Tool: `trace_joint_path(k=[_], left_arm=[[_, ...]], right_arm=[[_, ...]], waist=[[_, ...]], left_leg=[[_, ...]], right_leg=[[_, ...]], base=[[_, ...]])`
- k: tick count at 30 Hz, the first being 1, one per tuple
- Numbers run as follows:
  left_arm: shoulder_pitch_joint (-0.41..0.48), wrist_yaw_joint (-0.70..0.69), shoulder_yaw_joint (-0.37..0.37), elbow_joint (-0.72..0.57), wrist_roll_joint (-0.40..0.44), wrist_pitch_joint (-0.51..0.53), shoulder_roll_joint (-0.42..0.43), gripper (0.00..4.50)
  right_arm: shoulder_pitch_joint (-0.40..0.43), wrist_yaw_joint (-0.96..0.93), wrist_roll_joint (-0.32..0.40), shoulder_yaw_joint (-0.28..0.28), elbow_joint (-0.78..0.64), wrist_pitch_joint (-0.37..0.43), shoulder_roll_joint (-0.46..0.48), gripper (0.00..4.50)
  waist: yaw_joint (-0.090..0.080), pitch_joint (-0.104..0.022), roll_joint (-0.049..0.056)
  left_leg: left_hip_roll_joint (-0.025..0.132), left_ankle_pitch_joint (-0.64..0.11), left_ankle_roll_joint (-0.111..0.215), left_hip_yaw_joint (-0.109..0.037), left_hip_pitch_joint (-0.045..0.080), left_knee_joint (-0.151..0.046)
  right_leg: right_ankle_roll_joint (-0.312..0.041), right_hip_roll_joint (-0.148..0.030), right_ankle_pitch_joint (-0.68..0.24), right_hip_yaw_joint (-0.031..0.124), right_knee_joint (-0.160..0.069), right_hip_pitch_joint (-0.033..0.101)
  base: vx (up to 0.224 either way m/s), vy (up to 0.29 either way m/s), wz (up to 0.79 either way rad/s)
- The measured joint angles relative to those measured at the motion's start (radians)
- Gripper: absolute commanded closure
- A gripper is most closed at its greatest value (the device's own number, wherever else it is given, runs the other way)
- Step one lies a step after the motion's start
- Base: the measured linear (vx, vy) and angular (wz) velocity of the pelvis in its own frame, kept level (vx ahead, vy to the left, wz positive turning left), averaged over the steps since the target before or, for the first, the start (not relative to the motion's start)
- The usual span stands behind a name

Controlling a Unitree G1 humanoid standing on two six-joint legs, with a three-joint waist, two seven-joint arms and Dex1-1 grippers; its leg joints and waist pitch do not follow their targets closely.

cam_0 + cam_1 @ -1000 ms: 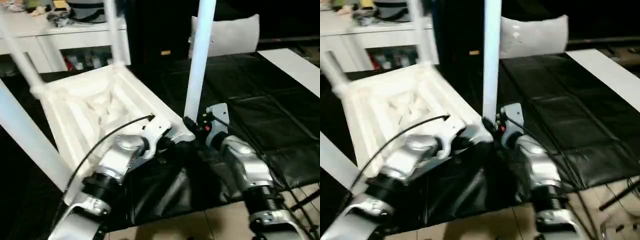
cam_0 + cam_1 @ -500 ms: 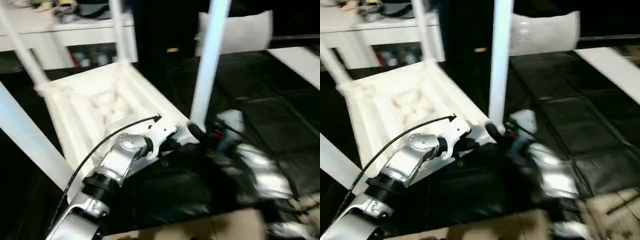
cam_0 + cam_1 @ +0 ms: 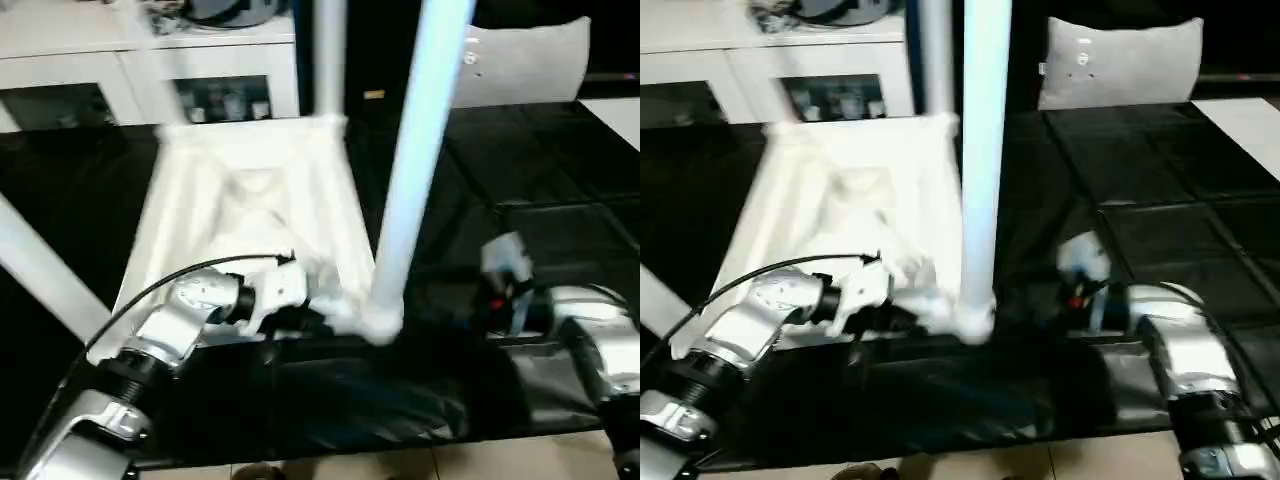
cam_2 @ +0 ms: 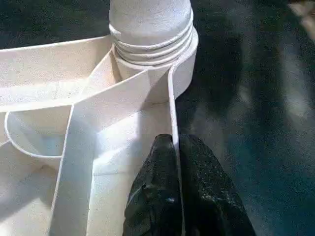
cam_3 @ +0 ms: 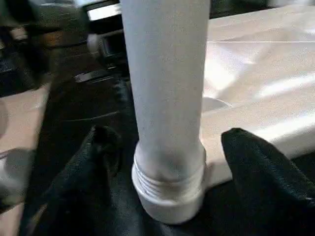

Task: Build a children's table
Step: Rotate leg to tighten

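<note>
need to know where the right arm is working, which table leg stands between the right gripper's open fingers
The leg standing in the tabletop's near corner socket, beside the right gripper; the other legs stand at farther corners.

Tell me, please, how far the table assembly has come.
Done: legs stand in the upturned tabletop, the near leg threaded into its corner socket. In hand: left gripper pinches the tabletop's rim; right gripper is open around that leg. Left: screwing that leg tight, then turning the table upright.

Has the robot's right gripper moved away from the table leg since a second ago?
No. The right gripper was right up against the leg; its arm now sits off to the right of the leg's base, fingers spread around the leg.
</note>
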Motion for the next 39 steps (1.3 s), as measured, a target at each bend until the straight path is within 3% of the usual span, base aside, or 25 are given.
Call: trace_joint_path(k=[4, 10, 16, 24, 25, 30, 33, 37, 38, 39], left_arm=[[-0.006, -0.045, -0.025, 0.003, 0.001, -0.032, 0.001, 4.50], [-0.025, -0.057, -0.040, 0.027, 0.002, -0.051, -0.010, 4.50], [-0.025, -0.058, -0.041, 0.029, 0.007, -0.056, -0.011, 4.50], [0.004, -0.008, 0.002, -0.048, -0.022, 0.170, -0.031, 4.50], [0.008, 0.018, 0.015, -0.056, -0.021, 0.202, -0.036, 4.50], [0.015, 0.218, 0.069, -0.072, 0.009, 0.350, -0.109, 4.50], [0.010, 0.336, 0.092, -0.081, 0.026, 0.429, -0.168, 4.50], [-0.008, 0.467, 0.119, -0.081, 0.048, 0.521, -0.242, 4.50], [-0.013, 0.510, 0.128, -0.079, 0.052, 0.542, -0.267, 4.50], [-0.015, 0.538, 0.130, -0.078, 0.058, 0.551, -0.284, 4.50]], right_arm=[[-0.010, 0.042, 0.000, 0.031, 0.001, 0.012, 0.001, 1.40], [-0.050, 0.082, -0.014, 0.074, 0.057, 0.012, 0.029, 2.06], [-0.055, 0.094, -0.018, 0.078, 0.071, 0.024, 0.034, 2.49], [-0.010, -0.017, -0.011, 0.048, 0.003, 0.098, 0.066, 2.54], [-0.011, -0.064, -0.020, 0.037, -0.001, 0.114, 0.083, 2.55], [-0.030, -0.430, -0.092, -0.021, 0.008, 0.158, 0.218, 2.55], [-0.057, -0.627, -0.131, -0.044, 0.013, 0.205, 0.293, 2.55], [-0.077, -0.831, -0.154, -0.087, 0.020, 0.234, 0.394, 2.55], [-0.085, -0.893, -0.165, -0.098, 0.034, 0.219, 0.427, 2.00], [-0.087, -0.935, -0.177, -0.105, 0.041, 0.205, 0.450, 2.00]], waist=[[0.011, 0.000, -0.002], [0.012, 0.000, -0.005], [0.014, 0.000, -0.007], [0.009, 0.000, -0.008], [0.003, 0.000, -0.009], [-0.069, 0.001, -0.013], [-0.093, 0.003, -0.017], [-0.111, 0.004, -0.014], [-0.119, 0.005, -0.013], [-0.123, 0.006, -0.011]], left_leg=[[0.000, 0.000, 0.000, 0.001, 0.000, 0.003], [0.002, 0.000, 0.000, 0.007, 0.001, 0.006], [0.002, 0.000, 0.000, 0.010, 0.001, 0.006], [0.003, 0.000, 0.000, 0.012, 0.004, 0.008], [0.003, 0.000, 0.000, 0.012, 0.005, 0.008], [0.004, 0.001, -0.002, 0.011, 0.014, 0.008], [0.002, 0.001, -0.002, 0.001, 0.015, 0.008], [0.002, 0.001, -0.002, -0.011, 0.012, 0.008], [0.004, 0.001, -0.002, -0.014, 0.011, 0.008], [0.004, 0.001, -0.002, -0.017, 0.010, 0.007]], right_leg=[[-0.001, 0.000, 0.001, 0.002, 0.000, 0.002], [-0.002, -0.001, 0.001, 0.003, 0.001, 0.003], [-0.002, -0.002, 0.001, 0.004, 0.001, 0.003], [-0.001, -0.003, 0.001, 0.005, 0.007, 0.002], [0.003, -0.002, -0.001, 0.005, 0.007, 0.002], [0.006, -0.002, -0.003, 0.003, 0.002, 0.002], [0.007, -0.002, -0.004, -0.004, -0.004, 0.002], [0.007, -0.003, -0.004, -0.021, -0.021, 0.005], [0.007, -0.003, -0.004, -0.029, -0.029, 0.007], [0.007, -0.003, -0.004, -0.034, -0.036, 0.009]], base=[[0.000, 0.000, 0.00], [0.000, 0.000, 0.00], [0.000, 0.000, 0.00], [0.000, 0.000, 0.00], [0.000, 0.000, 0.00], [-0.017, 0.006, -0.08], [-0.013, 0.006, -0.06], [0.000, 0.000, 0.00], [0.000, 0.000, 0.00], [0.000, 0.000, 0.00]])
